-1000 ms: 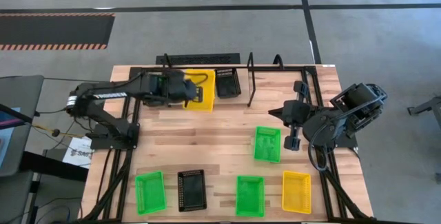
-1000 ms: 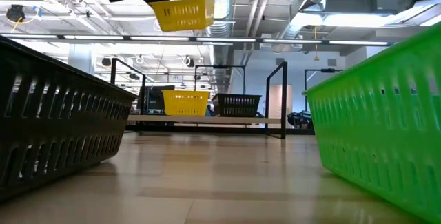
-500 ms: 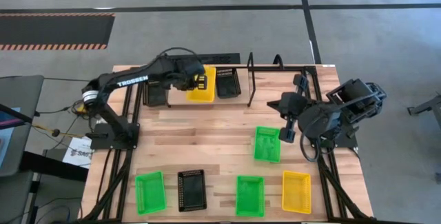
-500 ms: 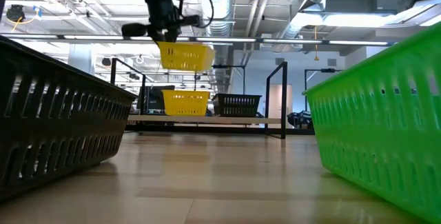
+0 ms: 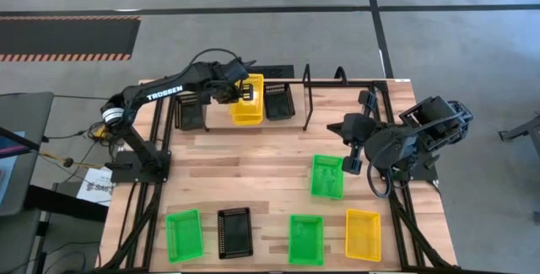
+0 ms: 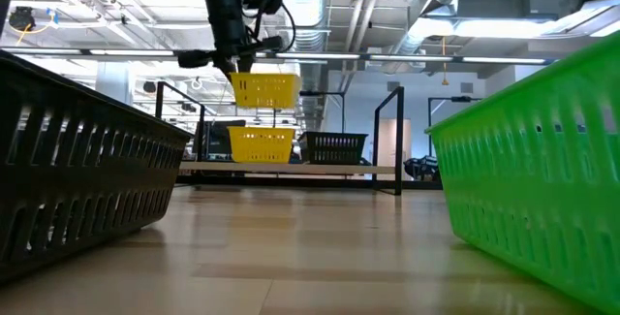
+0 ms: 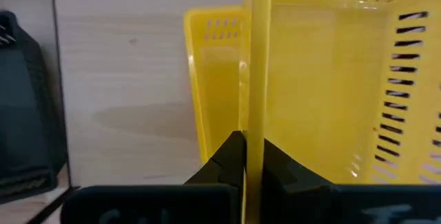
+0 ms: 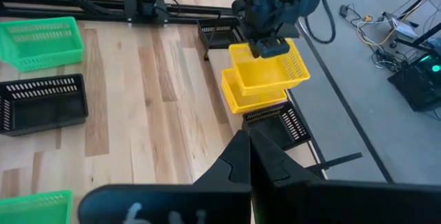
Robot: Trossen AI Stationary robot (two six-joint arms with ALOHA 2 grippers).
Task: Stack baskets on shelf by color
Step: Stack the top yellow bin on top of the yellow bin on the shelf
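Left gripper (image 6: 235, 61) reaching over the shelf (image 6: 291, 170), pinching the rim of a yellow basket (image 6: 264, 90), held in the air just above a second yellow basket (image 6: 261, 143) on the board. Black basket (image 6: 333, 146) just beside on the shelf. Right gripper (image 5: 349, 166) waiting by a green basket (image 5: 327, 175), fingers pressed together. Compared with half a second ago, held basket lower and better lined up over the shelf one.
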